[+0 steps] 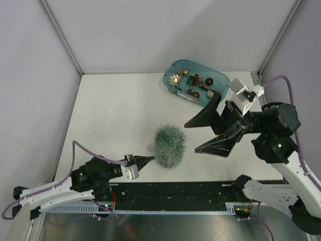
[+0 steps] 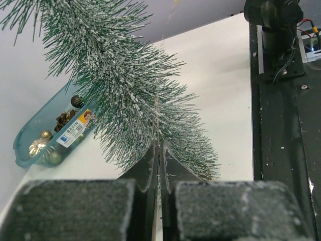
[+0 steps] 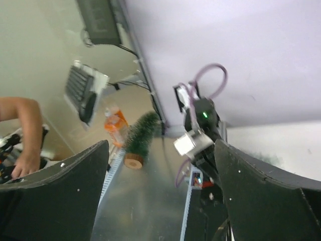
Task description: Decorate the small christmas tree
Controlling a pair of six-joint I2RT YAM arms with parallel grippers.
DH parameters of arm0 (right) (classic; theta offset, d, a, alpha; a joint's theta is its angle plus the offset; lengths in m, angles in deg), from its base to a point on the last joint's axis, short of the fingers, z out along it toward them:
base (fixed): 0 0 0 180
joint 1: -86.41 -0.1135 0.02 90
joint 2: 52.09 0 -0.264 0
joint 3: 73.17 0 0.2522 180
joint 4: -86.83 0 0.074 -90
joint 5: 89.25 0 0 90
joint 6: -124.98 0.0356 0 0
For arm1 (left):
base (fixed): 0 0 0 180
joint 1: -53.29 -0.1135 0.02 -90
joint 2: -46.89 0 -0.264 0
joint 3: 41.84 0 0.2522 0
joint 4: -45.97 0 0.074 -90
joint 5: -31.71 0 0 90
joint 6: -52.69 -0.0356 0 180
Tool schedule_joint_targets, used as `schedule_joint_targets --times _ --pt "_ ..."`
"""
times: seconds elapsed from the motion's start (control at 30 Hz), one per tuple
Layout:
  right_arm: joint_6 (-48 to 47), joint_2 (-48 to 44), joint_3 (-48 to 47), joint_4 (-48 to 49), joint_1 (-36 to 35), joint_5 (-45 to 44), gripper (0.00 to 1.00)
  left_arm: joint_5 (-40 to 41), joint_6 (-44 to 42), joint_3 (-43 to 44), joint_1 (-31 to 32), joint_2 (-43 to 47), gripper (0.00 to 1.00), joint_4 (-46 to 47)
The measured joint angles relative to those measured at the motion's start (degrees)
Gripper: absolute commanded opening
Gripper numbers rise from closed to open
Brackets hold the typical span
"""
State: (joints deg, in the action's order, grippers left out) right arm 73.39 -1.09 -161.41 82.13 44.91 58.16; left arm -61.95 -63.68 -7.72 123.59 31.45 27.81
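White-shelled arms (image 1: 266, 193) with black joints carry lilac cables (image 1: 284, 76). The left gripper (image 1: 153, 159) and right gripper (image 1: 190, 137) have black wedge-shaped fingers (image 3: 55, 186).

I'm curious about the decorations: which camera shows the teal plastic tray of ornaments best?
Top external: almost all the teal plastic tray shows from above. Left wrist shows one end; right wrist, nothing.

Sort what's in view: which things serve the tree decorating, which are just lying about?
Job: small christmas tree, teal tray, its ornaments.
Lying about: second little tree and orange bottle, in the right wrist view's background.
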Motion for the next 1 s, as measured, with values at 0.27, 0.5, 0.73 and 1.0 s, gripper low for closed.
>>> schedule_joint_targets --times 0.27,0.5,0.73,1.0 --pt "-11.9 -13.2 8.0 -26.6 0.2 -19.7 0.99 -0.2 0.1 0.0 -0.3 -0.4 0.0 0.2" --pt "-13.0 -25.0 19.1 -38.8 0.3 -28.2 0.99 -0.2 1.6 0.0 -2.0 -0.2 0.0 0.6" --pt "-8.2 -34.9 28.7 -41.8 0.3 -28.7 0.99 -1.0 2.7 0.0 -3.4 0.5 0.0 0.9" --pt "-5.4 -42.0 34.1 -45.9 2.7 -24.4 0.99 -1.5 3.5 0.0 -4.2 0.6 0.0 0.9"
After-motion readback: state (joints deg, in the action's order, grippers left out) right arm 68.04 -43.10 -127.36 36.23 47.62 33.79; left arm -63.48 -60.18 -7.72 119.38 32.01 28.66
